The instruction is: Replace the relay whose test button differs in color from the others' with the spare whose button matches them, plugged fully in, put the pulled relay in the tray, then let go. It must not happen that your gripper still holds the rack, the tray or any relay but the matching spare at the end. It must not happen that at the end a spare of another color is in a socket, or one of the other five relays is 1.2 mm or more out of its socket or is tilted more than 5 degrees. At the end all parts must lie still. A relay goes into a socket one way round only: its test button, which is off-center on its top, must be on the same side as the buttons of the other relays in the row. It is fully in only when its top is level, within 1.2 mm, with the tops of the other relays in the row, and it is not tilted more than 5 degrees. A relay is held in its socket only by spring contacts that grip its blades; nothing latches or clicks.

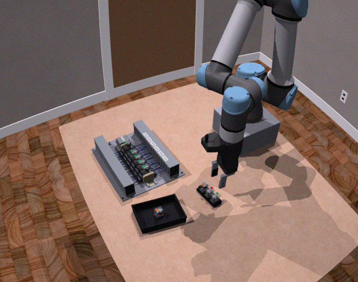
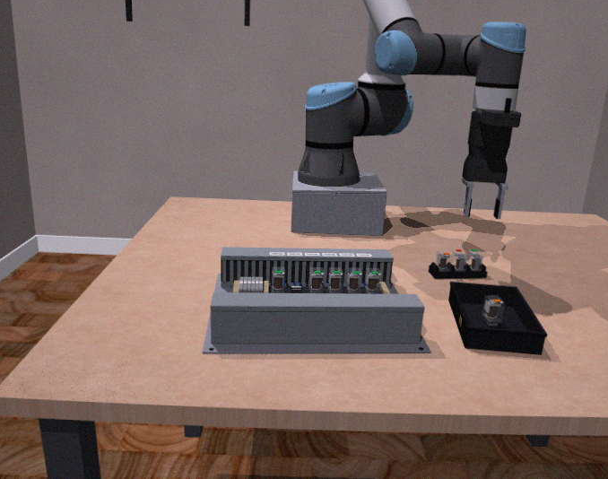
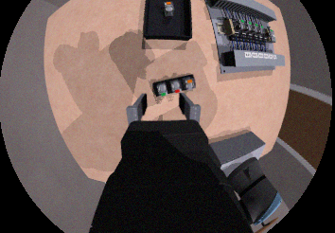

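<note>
exterior view: i am hovering my gripper [image 2: 483, 201], fingers spread wide and gripping nothing, above the spare holder [image 2: 457, 270]. the pulled relay [image 2: 491, 309], orange-buttoned, is already sitting in the tray [image 2: 516, 335] at the holder's five o'clock. one socket [image 2: 295, 287] in the relay row [image 2: 325, 279] is gaping vacant. judging by this, the green-buttoned spare [image 2: 474, 258] is waiting to be picked, carried over and pressed level.

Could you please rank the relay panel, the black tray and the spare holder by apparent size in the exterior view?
1. relay panel
2. black tray
3. spare holder, though it sits slightly farther back
</note>
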Motion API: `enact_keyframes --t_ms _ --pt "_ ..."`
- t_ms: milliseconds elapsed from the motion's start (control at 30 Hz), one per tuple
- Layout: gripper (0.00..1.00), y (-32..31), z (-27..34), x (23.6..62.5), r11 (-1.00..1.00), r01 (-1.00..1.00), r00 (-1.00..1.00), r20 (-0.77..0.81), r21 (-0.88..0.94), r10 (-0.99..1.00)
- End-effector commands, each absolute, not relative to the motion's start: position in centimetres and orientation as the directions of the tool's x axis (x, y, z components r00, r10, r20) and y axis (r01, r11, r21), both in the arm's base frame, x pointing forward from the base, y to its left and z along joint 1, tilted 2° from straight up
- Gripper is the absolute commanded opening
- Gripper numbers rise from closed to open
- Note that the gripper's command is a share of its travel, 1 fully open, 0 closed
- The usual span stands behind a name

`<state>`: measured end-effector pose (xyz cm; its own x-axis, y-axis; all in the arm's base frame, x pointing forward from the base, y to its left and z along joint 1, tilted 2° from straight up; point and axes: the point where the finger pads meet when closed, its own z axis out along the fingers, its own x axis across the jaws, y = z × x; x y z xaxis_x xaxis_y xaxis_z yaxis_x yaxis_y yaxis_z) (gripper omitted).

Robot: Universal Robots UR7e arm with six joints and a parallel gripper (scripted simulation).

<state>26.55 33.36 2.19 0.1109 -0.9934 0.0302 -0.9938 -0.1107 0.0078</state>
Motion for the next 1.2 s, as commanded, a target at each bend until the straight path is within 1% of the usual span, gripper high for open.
enact_keyframes --t_ms 0,67,233,633,800,1167 --pt "1.0 33.39 2.23 26.59 -0.094 -0.996 0.094 0.031 0.006 -0.995" --pt "1.0 33.39 2.23 26.59 -0.094 -0.996 0.094 0.031 0.006 -0.995" --pt "1.0 33.39 2.23 26.59 0.127 -0.992 -0.127 0.031 -0.001 -0.991" --pt "1.0 33.39 2.23 26.59 0.127 -0.992 -0.127 0.031 -0.001 -0.991" --pt "1.0 33.39 2.23 26.59 0.343 -0.939 -0.343 0.03 -0.008 -0.939" --pt "1.0 33.39 2.23 26.59 0.343 -0.939 -0.343 0.03 -0.008 -0.939"
